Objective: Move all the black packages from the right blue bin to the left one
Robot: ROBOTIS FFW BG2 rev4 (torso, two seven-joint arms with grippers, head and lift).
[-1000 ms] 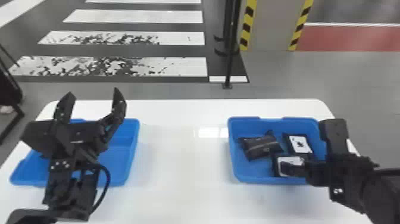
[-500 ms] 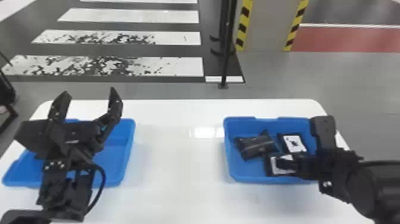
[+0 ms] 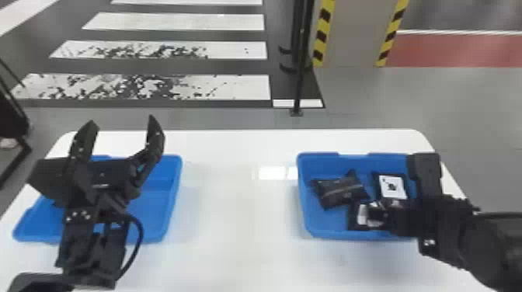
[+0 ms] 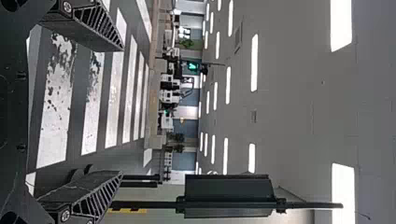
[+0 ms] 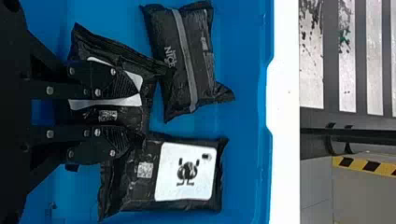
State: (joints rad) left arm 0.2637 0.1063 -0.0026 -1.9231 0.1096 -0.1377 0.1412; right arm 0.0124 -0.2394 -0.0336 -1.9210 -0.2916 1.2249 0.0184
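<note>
Pointing forward by the left bin point(image 3: 161, 205), my left claw point(image 3: 122, 122) stands wide open. In the right bin point(image 3: 305, 202) lie three black packages: the striped one point(image 3: 341, 193); the near one point(image 5: 133, 114), with my right claw point(image 3: 376, 213) closing on it; and the white-labelled one point(image 3: 392, 187).

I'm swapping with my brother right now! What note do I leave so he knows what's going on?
Left claw: open, above the left bin.
Right claw: closing on one black package in the right bin.
Other packages: the striped one and the white-labelled one, same bin.
Done: no package seen in the left bin, though the claw hides part.
To do: move all three across.
</note>
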